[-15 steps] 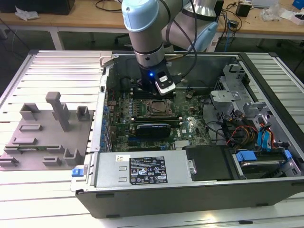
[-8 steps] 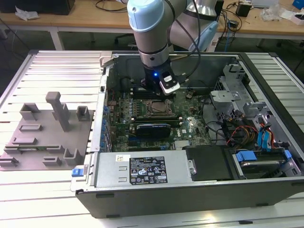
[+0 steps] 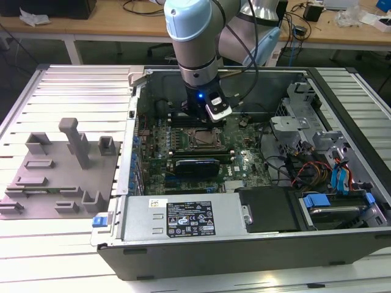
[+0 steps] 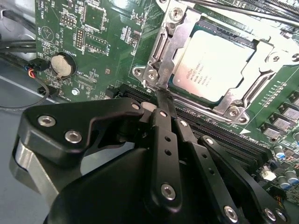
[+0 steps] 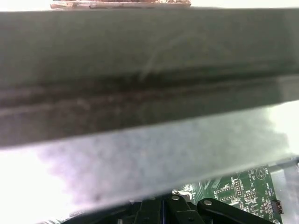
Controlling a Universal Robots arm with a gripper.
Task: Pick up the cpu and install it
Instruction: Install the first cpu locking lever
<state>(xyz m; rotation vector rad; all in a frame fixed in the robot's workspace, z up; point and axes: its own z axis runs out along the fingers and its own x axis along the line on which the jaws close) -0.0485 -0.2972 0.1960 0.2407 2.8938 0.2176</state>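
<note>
Your chip (image 4: 212, 63) already lies flat in the metal-framed socket (image 4: 163, 56) on the green board (image 4: 93, 37), inside the open computer case (image 3: 244, 244). Your gripper (image 4: 161, 100) sits just beside the socket's corner, jaws drawn together with nothing between them. Judge the chip as light, thin and stiff, with a smooth metal top that would likely slip, and probably fragile underneath. If you must take hold, pinch two opposite edges rather than pressing on the top.
</note>
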